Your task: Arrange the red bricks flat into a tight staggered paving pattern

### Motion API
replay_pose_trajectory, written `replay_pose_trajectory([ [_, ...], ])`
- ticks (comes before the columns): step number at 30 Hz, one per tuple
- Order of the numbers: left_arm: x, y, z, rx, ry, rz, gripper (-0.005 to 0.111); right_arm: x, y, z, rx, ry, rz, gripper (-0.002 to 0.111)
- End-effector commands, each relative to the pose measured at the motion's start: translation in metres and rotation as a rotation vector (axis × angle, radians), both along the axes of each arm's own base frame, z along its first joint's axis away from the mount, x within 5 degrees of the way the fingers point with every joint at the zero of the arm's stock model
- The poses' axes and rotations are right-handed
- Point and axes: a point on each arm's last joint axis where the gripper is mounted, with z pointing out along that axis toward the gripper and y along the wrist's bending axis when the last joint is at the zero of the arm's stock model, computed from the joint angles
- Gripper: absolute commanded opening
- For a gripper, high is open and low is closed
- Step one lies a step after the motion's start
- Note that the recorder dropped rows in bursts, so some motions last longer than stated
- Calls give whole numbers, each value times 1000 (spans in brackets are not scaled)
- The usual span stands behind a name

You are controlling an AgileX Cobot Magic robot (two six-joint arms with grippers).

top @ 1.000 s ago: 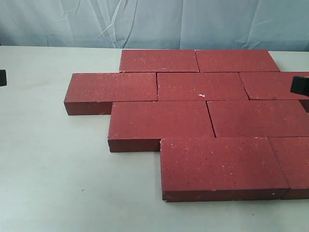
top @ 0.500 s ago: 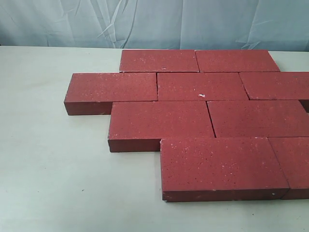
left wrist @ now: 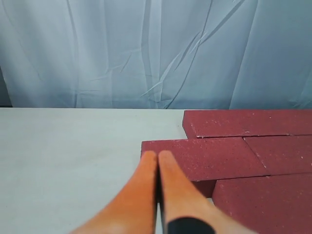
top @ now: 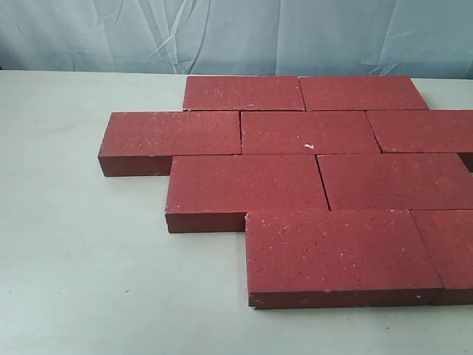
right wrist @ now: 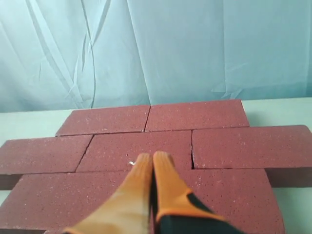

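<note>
Lying flat in staggered rows ahead of and below the left gripper point(left wrist: 157, 155) and right gripper point(right wrist: 153, 157), both pinched together on nothing, the red bricks point(top: 310, 133) could be nudged apart if one is clipped on a low pass.

I get soft, even, fairly bright light in all three views. The red bricks point(top: 310, 133) read matte, with thin shadows hugging their edges on the table point(top: 74, 259). My exterior view is sharp. Near the wrist lenses, the left gripper point(left wrist: 157, 156) and right gripper point(right wrist: 153, 157) look blurred.
</note>
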Motion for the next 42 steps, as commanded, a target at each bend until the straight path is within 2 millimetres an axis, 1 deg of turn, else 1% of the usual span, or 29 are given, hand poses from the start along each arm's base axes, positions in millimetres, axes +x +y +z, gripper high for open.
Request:
replay_pose_trajectory([
  [1,-5,0,-1,9,-6,-4,0,-9,-1,2,10,-56,-4,-1],
  [6,-5,1,-3,43,3,0,0,-12,-1,-1,19,-28,6,-1],
  [23,-5,1,-3,44,1,0,0,-12,-1,0,20,-30,5,-1],
  [30,-18,3,2,33,-75,4,0,-12,-1,0,20,-30,5,-1],
  [36,-31,7,6,66,-150,26,0,-12,-1,0,20,-30,5,-1],
  [42,-32,10,-12,98,-137,88,0,-12,-1,0,20,-30,5,-1],
])
